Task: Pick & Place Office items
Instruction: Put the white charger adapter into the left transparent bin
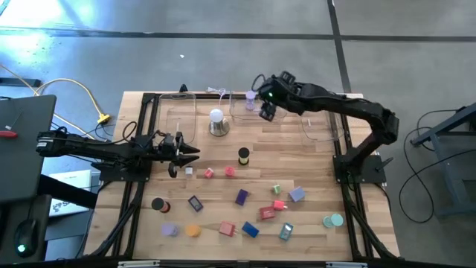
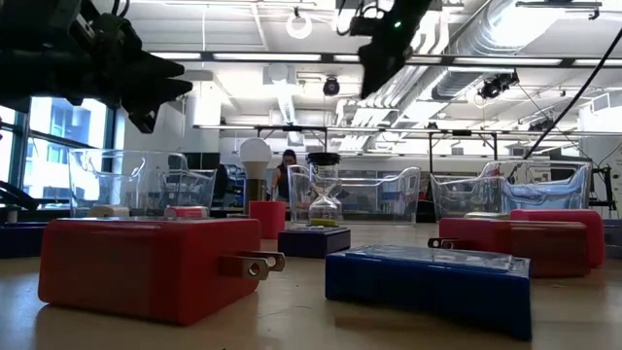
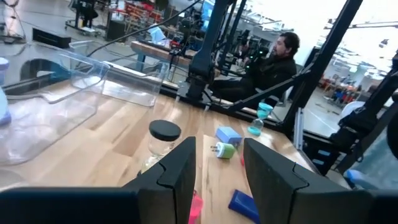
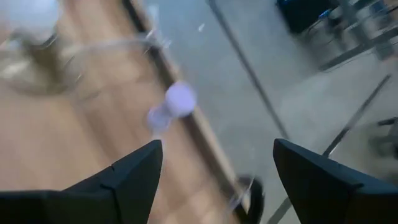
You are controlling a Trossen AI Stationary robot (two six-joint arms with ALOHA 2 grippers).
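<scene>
Up front, filling the low view: red block (image 2: 146, 267) with two metal prongs, and blue block (image 2: 432, 282) just beside it, both blocking much of the table (image 1: 223, 186) behind. Seen from above in the same front row: lilac roll (image 1: 169, 229), orange roll (image 1: 193, 230), teal block (image 1: 286, 231), with teal-capped hourglass (image 1: 333, 220) off toward the right edge. Farther in, scattered loosely and apart: black roll (image 1: 158, 203), purple block (image 1: 242, 196), pink block (image 1: 279, 205), green piece (image 1: 276, 189); too small to tell finer shapes. Mid-table, reaching in from the left side: left gripper (image 1: 186, 152), raised above the wood, fingers (image 3: 180, 168) set at a narrow gap with nothing between them. Just ahead of it, upright: black-capped hourglass (image 1: 243, 155). Beyond that, white dome (image 1: 216, 119) on its metal base, near the clear trays (image 1: 320, 123) along the far edge; tray walls hard to trace through the glare. Inside the middle tray: a pale lilac piece (image 1: 251, 97), smeared in the right wrist view. Hanging over that tray: right gripper (image 1: 266, 104), fingers (image 4: 124, 177) spread wide and holding nothing, its top cut off in the low view. Past the table, in the left wrist view: a seated person (image 3: 273, 62), partly hidden by frame posts.
</scene>
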